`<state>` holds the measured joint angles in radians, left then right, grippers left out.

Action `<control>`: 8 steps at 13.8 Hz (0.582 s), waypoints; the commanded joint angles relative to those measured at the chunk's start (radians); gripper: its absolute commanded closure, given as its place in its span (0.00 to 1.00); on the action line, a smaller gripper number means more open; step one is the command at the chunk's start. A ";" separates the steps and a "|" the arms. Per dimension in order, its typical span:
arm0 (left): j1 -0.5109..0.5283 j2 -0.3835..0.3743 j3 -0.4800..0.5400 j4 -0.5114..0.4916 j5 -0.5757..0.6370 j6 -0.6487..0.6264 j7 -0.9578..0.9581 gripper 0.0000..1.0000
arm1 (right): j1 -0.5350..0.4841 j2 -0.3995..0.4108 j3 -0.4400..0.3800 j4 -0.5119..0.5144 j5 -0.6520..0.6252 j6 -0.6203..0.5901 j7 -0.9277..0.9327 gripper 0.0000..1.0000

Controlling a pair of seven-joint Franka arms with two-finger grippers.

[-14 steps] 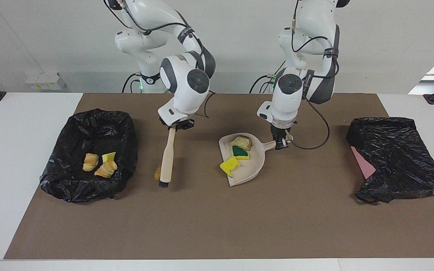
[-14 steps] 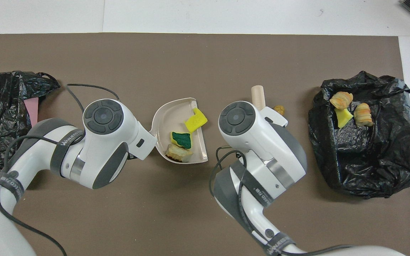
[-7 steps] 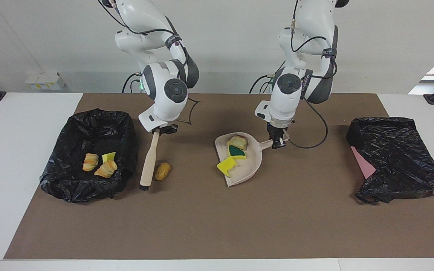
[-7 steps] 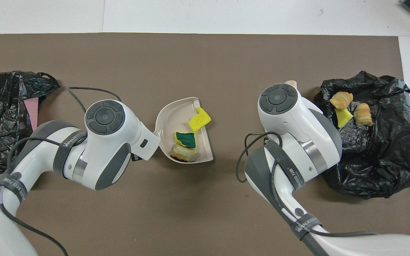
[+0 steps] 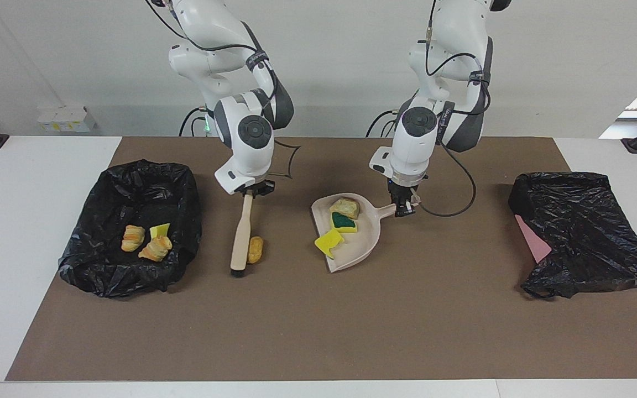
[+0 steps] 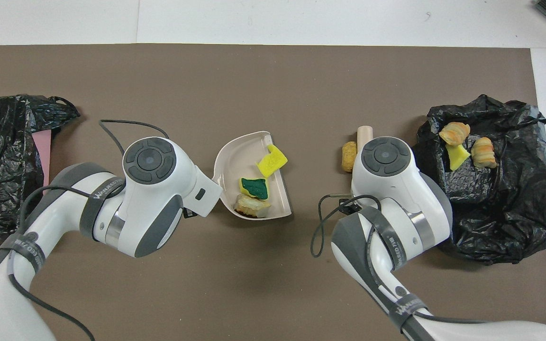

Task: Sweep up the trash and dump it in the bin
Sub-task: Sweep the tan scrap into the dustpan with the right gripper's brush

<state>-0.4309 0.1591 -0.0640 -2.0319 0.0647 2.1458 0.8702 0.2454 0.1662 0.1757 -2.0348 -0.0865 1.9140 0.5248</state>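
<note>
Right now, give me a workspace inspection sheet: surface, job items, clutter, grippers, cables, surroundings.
Surface: brown mat on a white table.
Job items: three trash pieces in the dustpan, one yellow piece overhanging its lip; one pastry lump on the mat beside the brush; three pieces in the black-lined bin.
Clutter: crumpled black bag over something pink, at the left arm's end.
Grippers: left gripper shut on the dustpan handle; right gripper shut on the brush handle.
Cables: loose loops at both wrists.
Surroundings: white wall; small white box at its foot.
</note>
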 commanded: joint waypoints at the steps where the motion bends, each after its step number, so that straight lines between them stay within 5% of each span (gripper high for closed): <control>1: -0.041 -0.026 0.013 -0.044 -0.013 0.022 -0.045 1.00 | 0.078 0.009 0.004 0.008 0.100 0.052 -0.011 1.00; 8: -0.028 -0.021 0.013 -0.085 -0.013 0.135 -0.014 1.00 | 0.212 0.024 0.004 0.099 0.243 0.066 0.020 1.00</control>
<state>-0.4601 0.1592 -0.0607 -2.0702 0.0645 2.2074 0.8336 0.4436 0.1757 0.1797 -1.9879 0.1314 2.0023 0.5285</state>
